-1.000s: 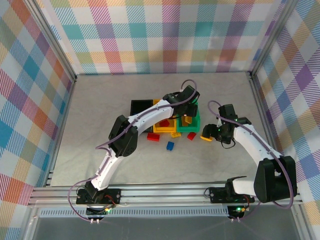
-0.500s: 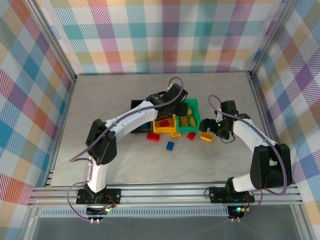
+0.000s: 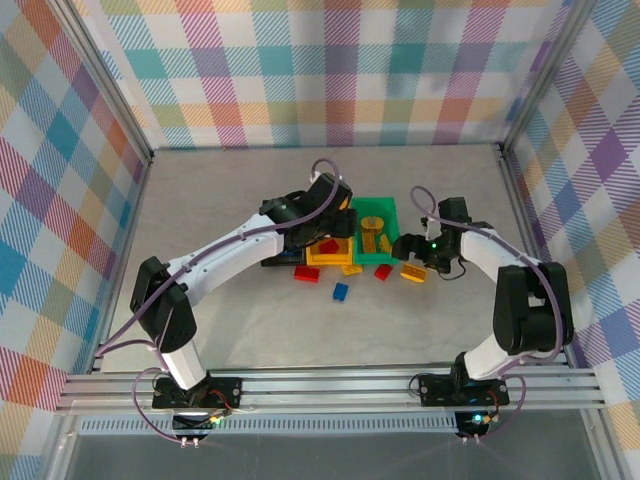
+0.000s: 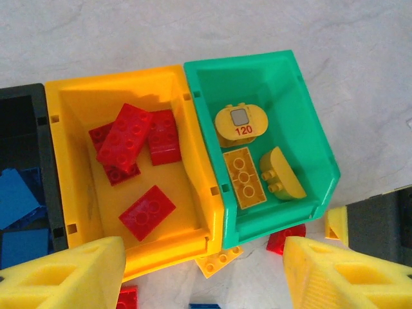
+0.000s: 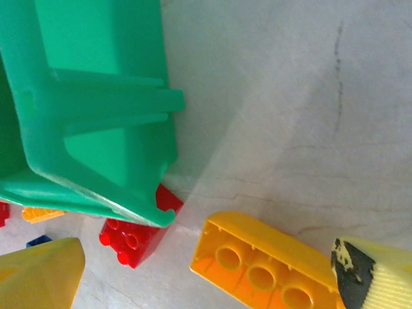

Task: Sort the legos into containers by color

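Grey bench (image 3: 230, 320), three bins in a row: black bin (image 4: 26, 129) with two blue bricks (image 4: 19, 199), yellow bin (image 4: 71, 90) with four red bricks (image 4: 147, 212), green bin (image 4: 302, 122) with three yellow pieces (image 4: 243, 177). Five loose bricks (image 3: 340, 291) lie out front. Left pincer (image 4: 205, 261) hangs partly open and empty above the bins. Right pincer (image 5: 206, 267) gapes over a yellow brick (image 5: 257, 264) on the bench beside the green bin, gripping nothing.

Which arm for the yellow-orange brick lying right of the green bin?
Right. The right tool, open, frames that yellow-orange studded plastic brick on the table; the left tool hangs open above the yellow-orange plastic bin and green plastic bin.
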Controlling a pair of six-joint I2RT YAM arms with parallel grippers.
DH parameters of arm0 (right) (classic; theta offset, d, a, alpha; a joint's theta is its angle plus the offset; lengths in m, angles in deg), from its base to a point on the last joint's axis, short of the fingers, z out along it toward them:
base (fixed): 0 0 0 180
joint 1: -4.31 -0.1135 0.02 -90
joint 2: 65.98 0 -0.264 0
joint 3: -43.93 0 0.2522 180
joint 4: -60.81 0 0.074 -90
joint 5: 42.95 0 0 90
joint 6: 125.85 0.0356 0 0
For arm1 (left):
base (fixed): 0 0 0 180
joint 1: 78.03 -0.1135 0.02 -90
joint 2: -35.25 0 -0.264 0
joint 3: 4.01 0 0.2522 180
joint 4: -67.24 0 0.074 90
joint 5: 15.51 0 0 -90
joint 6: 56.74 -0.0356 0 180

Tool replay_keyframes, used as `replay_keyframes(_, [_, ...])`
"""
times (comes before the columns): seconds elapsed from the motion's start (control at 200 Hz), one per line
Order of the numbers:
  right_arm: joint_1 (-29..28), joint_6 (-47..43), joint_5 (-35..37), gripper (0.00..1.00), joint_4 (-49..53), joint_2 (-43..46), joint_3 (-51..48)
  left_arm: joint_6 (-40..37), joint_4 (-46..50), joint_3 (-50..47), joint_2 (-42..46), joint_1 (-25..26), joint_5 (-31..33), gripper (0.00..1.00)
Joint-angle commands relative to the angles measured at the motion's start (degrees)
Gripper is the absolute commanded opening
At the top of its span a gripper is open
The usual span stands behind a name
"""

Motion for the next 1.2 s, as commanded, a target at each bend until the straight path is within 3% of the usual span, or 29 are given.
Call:
replay_keyframes(0.0, [0.25, -1.64, -4.43, 0.98, -1.16, -1.0, 1.12, 1.0, 0.08, -0.96, 2.45, -0.24, 1.29, 0.66])
replay_keyframes(0.37, [-3.28, 1.29, -5.69, 0.95, 4.72, 7.61, -5.38, 1.28, 1.05, -0.64, 2.64, -0.29, 0.29, 0.66])
replay_keyframes(0.555, [-4.76, 3.31, 4.56, 0.94, 8.94, 12.08, -5.76, 1.47, 0.96, -1.33, 3.5, -0.22, 0.45, 0.66])
replay_keyframes(0.79, [-5.2, 3.7, 14.22, 0.88, 10.14, 11.15, -4.08, 1.96, 0.96, -2.37, 4.85, -0.06, 0.49, 0.66])
replay_keyframes(1.07, [-7.02, 1.72, 15.73, 0.75, 10.33, 4.45, -0.76, 1.64, 2.54, -3.18, 7.76, -0.1, 2.61, 0.66])
replay_keyframes(1.195, [-8.09, 1.53, 17.9, 0.74, 11.28, 3.17, 0.22, 1.63, 2.68, -3.59, 8.59, -0.05, 2.84, 0.66])
